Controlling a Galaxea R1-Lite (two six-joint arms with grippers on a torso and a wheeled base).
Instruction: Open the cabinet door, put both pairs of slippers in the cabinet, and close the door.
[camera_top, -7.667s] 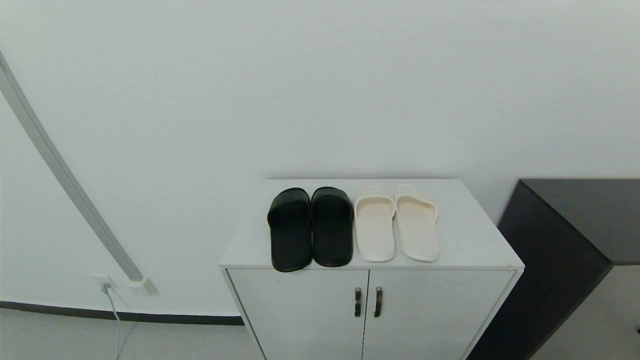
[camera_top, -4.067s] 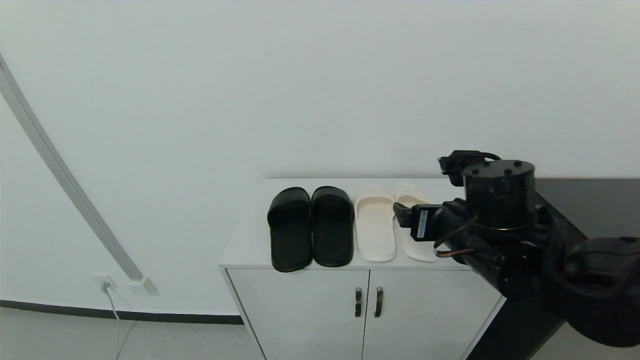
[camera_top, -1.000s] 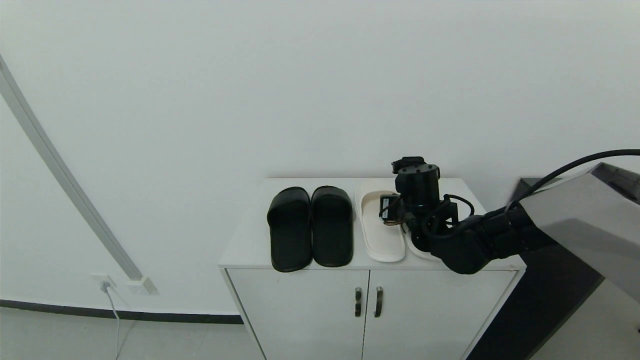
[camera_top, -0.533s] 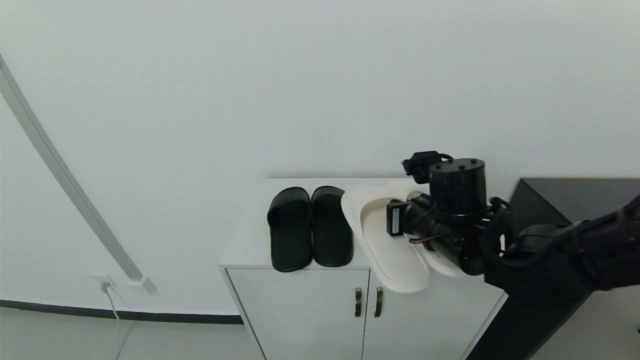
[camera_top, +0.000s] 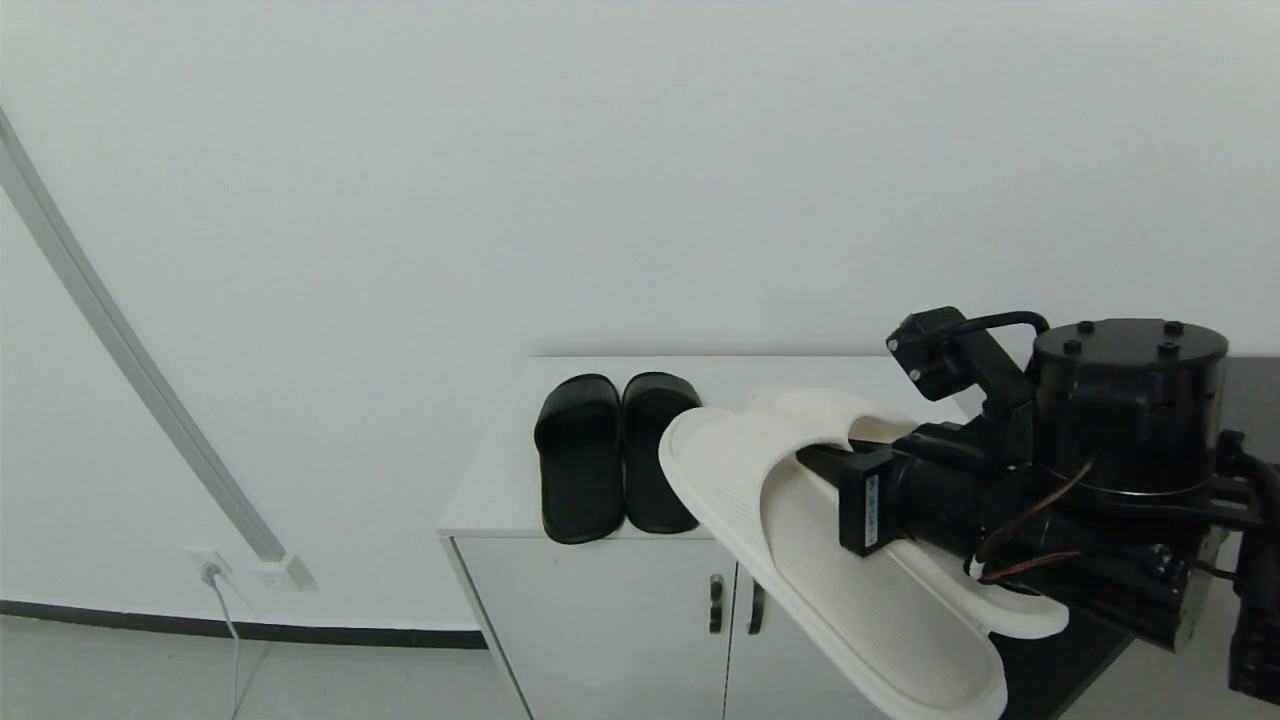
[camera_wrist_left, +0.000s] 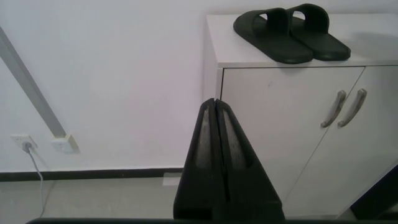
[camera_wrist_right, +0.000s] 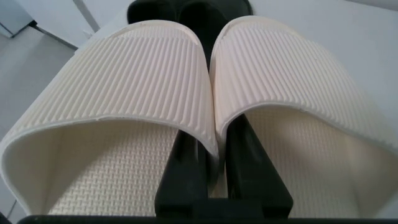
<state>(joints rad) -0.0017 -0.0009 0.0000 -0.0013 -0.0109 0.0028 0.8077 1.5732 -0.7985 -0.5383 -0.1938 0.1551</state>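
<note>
Your right gripper (camera_wrist_right: 215, 163) pinches the cream slippers (camera_wrist_right: 146, 71) together, toes pointing lengthwise straight ahead of it; left gripper (camera_wrist_left: 215, 134) is pressed together; cabinet (camera_top: 600, 630) closed.

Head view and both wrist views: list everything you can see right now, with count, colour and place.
white slippers: one pair, cream-white, in the air in front of the cabinet, pinched together
black slippers: one pair, black, side by side on the cabinet top, left part
cabinet: one, white, against the wall
doors: two, white, both closed
handles: two, dark, where the doors meet
socket: one, white, plug in it, low on the wall to the left
cable duct: one, pale grey, slanting down the wall
right hand: black, shut on the white slippers
left hand: black, shut, empty, low before the cabinet
</note>
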